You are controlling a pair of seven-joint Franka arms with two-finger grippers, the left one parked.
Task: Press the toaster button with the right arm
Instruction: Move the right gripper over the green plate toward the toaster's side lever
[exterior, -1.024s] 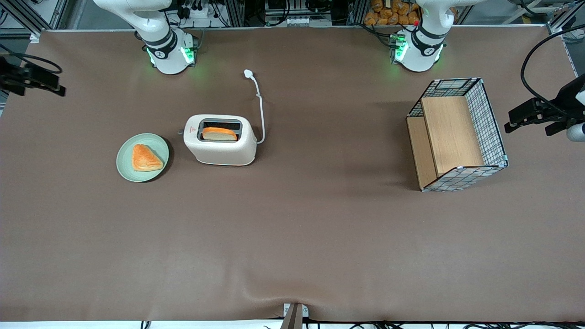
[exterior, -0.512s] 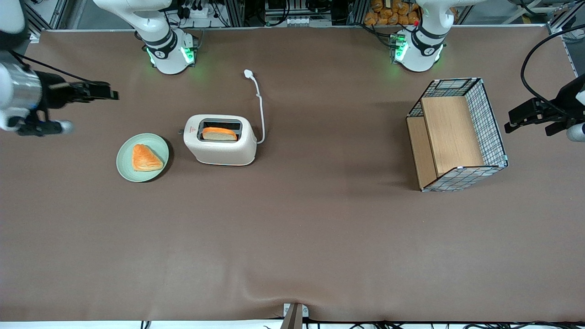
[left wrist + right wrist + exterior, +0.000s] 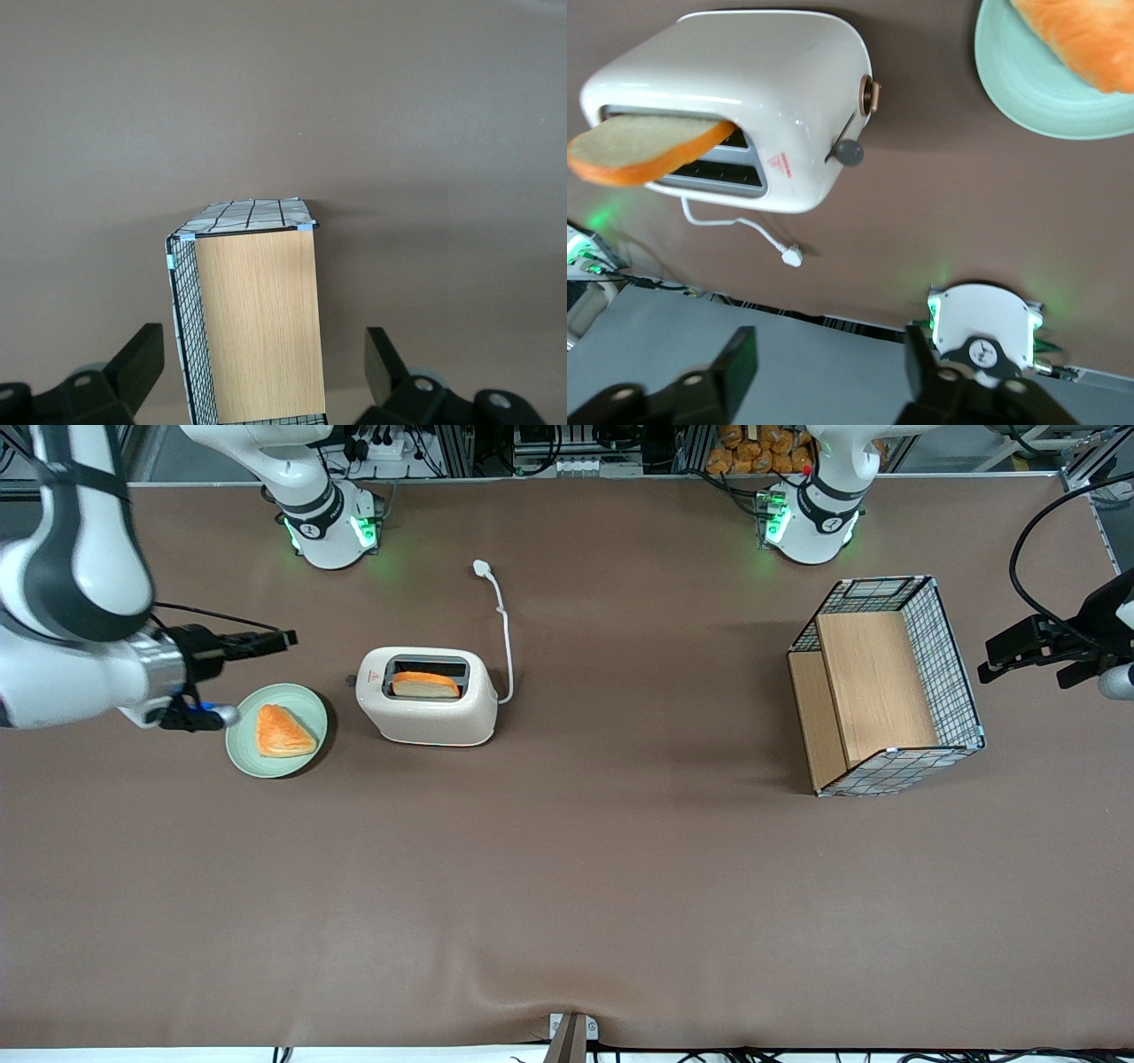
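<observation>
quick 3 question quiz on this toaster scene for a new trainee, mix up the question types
1. True or false: the gripper is already touching the toaster button.
2. What sticks up out of the toaster? A) a fork B) a bread slice C) nothing
3. Fill in: the green plate carries a ___.

Key:
1. False. The gripper is open, in the air beside the plate, short of the toaster's narrow end.
2. B
3. pastry

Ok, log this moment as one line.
phase: approach | gripper: open, above table near plate, short of toaster | toaster button: untouched, up | bread slice: in slot
</observation>
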